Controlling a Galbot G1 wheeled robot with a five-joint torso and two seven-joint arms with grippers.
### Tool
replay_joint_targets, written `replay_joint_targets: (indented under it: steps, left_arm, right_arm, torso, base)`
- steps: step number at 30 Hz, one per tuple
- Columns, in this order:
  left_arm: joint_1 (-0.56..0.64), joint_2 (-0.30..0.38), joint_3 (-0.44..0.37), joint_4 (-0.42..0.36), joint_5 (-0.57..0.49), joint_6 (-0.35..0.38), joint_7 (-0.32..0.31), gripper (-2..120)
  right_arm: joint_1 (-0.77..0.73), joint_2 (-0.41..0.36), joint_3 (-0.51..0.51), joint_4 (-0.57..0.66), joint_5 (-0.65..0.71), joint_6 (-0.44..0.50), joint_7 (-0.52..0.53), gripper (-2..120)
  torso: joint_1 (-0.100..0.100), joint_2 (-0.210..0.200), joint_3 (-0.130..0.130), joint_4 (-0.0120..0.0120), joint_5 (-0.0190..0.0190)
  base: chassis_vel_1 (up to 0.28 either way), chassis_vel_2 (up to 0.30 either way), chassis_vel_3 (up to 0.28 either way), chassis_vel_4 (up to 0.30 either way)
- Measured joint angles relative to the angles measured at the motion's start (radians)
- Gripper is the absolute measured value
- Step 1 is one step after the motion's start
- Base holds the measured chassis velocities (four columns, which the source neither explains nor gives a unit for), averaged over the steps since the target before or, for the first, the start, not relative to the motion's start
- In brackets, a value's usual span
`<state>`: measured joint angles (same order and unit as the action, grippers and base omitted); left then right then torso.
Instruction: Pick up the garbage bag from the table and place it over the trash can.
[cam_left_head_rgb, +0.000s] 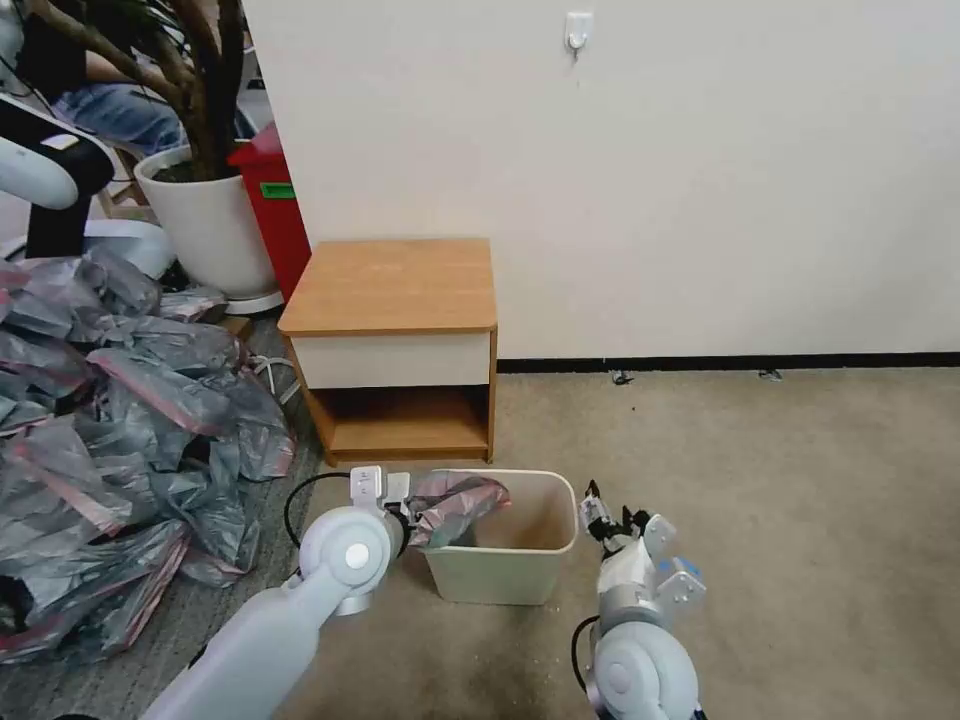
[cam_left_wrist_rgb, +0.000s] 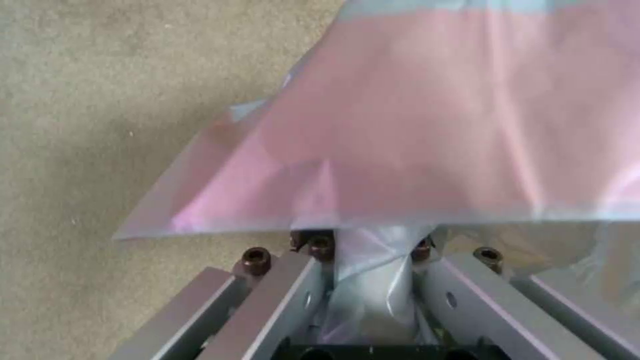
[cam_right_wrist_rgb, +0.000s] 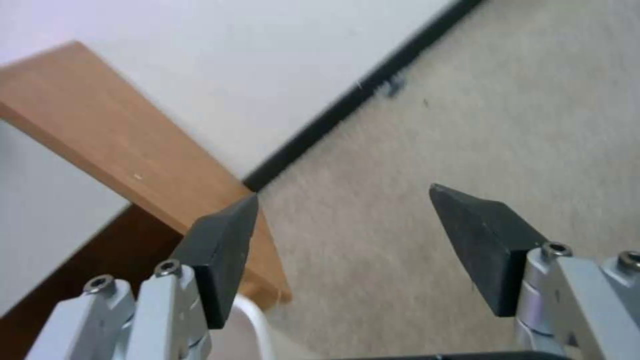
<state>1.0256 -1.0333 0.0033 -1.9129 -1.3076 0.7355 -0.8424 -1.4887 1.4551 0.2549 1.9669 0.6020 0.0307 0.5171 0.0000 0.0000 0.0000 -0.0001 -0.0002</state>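
Clamped tight on a fold of the garbage bag (cam_left_wrist_rgb: 427, 125), my left gripper (cam_left_wrist_rgb: 370, 265) has the thin plastic bunched up between its two metal fingers (cam_left_wrist_rgb: 293, 295); from the left wrist camera I see the pink rim band spread wide just past the fingertips. On the head camera that gripper (cam_left_head_rgb: 403, 512) sits right at the trash can's (cam_left_head_rgb: 510, 575) left rim, and the bag (cam_left_head_rgb: 455, 505) drapes from it over that rim, its crumpled grey-and-pink bulk hanging inside the left half of the bin. My right gripper (cam_left_head_rgb: 607, 520) is moving just beside the trash can's right wall, not touching it, jaws opening wide with nothing between the dark pads (cam_right_wrist_rgb: 220, 250). Behind the trash can stands the table (cam_left_head_rgb: 395, 285), its wooden top bare. Well off to the trash can's left lies a heap of similar bags (cam_left_head_rgb: 110, 440) on the carpet (cam_left_head_rgb: 780, 480).
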Motion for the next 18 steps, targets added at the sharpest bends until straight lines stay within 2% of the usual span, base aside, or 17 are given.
replay_joint_targets:
  steps: [4,7,8,9,12,13,16,18]
  left_arm:
    - [0.003,0.011,-0.001,-0.003,0.028,0.000,0.028,3]
    - [0.007,0.029,-0.001,-0.007,0.073,-0.002,0.076,3]
    - [0.007,0.029,-0.001,-0.007,0.073,-0.002,0.076,3]
    - [0.008,0.034,-0.001,-0.009,0.080,-0.005,0.087,3]
    - [0.013,0.057,-0.001,-0.025,0.113,-0.016,0.120,3]
    - [0.013,0.057,-0.001,-0.025,0.113,-0.016,0.120,3]
    - [0.021,0.069,-0.001,-0.046,0.127,-0.020,0.126,3]
    - [0.025,0.072,-0.001,-0.053,0.132,-0.021,0.127,3]
  right_arm:
    - [-0.011,-0.042,-0.008,0.025,-0.074,0.034,-0.065,78]
    - [-0.018,-0.135,-0.028,0.051,-0.168,0.100,-0.196,92]
    - [-0.018,-0.135,-0.028,0.051,-0.168,0.100,-0.196,92]
    - [-0.017,-0.166,-0.034,0.055,-0.188,0.117,-0.239,93]
    - [0.019,-0.323,-0.086,0.054,-0.267,0.155,-0.412,102]
    - [0.019,-0.323,-0.086,0.054,-0.267,0.155,-0.412,102]
    - [0.086,-0.433,-0.154,0.019,-0.339,0.158,-0.499,105]
    - [0.113,-0.461,-0.177,0.009,-0.356,0.153,-0.522,106]
  torso:
    - [0.000,0.000,0.000,0.0000,0.0000]
    - [0.000,0.000,0.000,-0.0001,0.0002]
    - [0.000,0.000,0.000,-0.0001,0.0002]
    - [0.000,0.000,0.000,0.0000,0.0002]
    - [0.000,0.000,0.000,0.0000,0.0004]
    - [0.000,0.000,0.000,0.0000,0.0004]
    - [0.000,0.000,0.000,0.0001,0.0005]
    - [0.000,0.000,0.000,0.0000,0.0005]
  base:
    - [0.000,0.000,0.000,0.000]
    - [0.000,0.000,0.000,0.000]
    - [0.000,0.000,0.000,0.000]
    - [0.000,0.000,0.000,0.000]
    - [0.000,0.000,0.000,0.000]
    - [0.000,0.000,0.000,0.000]
    - [0.000,0.000,0.000,0.000]
    - [0.000,0.000,0.000,0.000]
